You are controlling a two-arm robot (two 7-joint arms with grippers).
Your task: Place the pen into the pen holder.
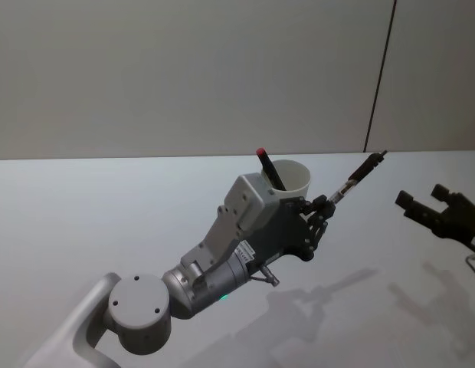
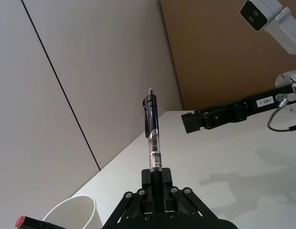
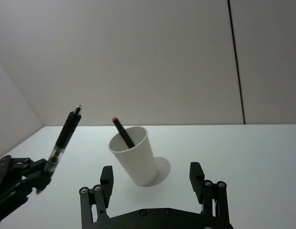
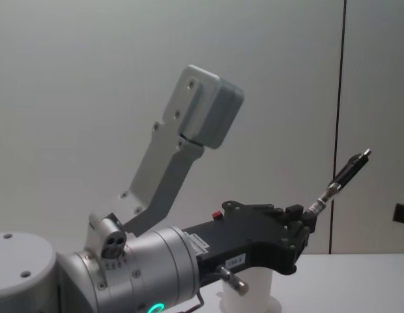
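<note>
Black pen (image 1: 358, 175) in left pincer (image 1: 323, 205); slants up-right, seemingly.

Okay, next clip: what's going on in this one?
The left gripper is shut on a clear-barrelled pen and holds it in the air beside the white cup, with its free end slanting up and away from the cup. A black pen with a red end already stands in the cup, leaning on its rim. The right gripper hovers open farther to the right, holding nothing.
</note>
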